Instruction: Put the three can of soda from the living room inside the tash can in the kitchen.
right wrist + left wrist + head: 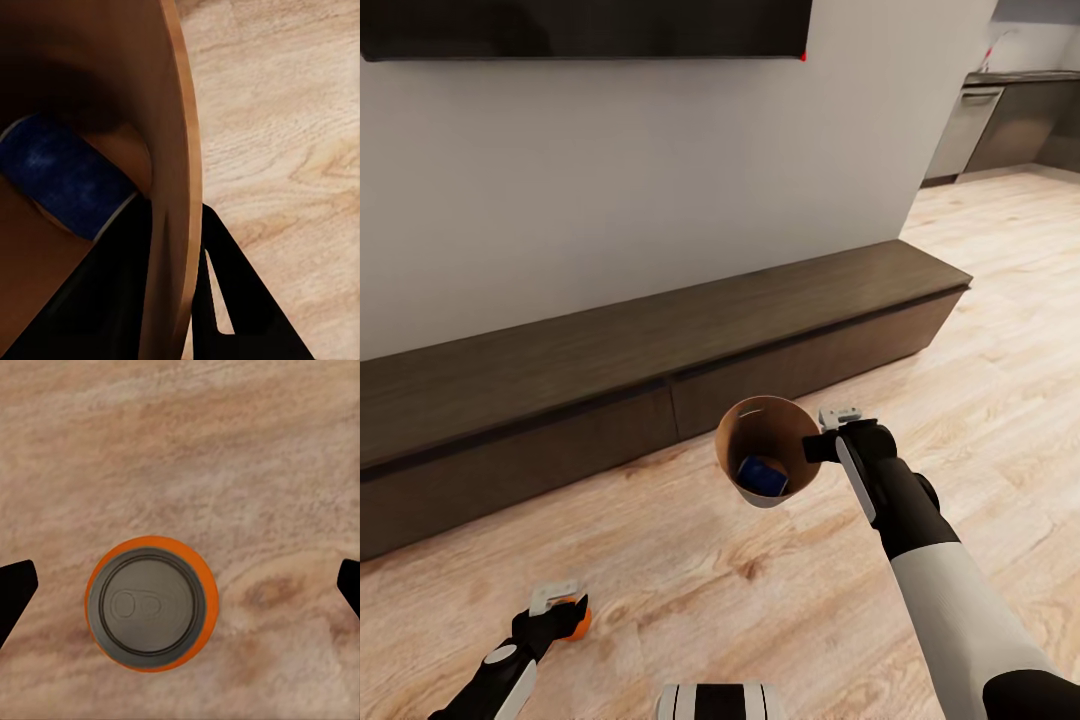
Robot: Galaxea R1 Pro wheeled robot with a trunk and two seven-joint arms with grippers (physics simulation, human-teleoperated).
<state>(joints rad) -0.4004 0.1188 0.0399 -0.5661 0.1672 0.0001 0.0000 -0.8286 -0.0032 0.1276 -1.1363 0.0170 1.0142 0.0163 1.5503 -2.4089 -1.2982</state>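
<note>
Nearest the head camera, bottom centre: white robot trunk part [720,700].

Lower left: left gripper [560,605] low over the plank floor [980,330], orange soda can [580,620] right at its fingertips. Left wrist view looks straight down on that can [152,604]: upright on the floor, grey top with pull tab up, dark fingers [15,592] spread wide on either side, well clear of it, not touching.

Centre: trash can [765,450] held off the floor, tilted so the orange-brown inside faces the camera, pale outside at the bottom edge. Dark blue soda can [762,475] lying inside, at the bottom. Right wrist view shows the same can [64,180] against the inner wall.

Right: right gripper [822,445] pinching the trash can rim [180,187], one finger inside the wall, one outside.

Behind: long low dark-wood cabinet [660,350] along a white wall [610,170], dark screen [580,28] above. Far right: kitchen cabinets [1010,120].
</note>
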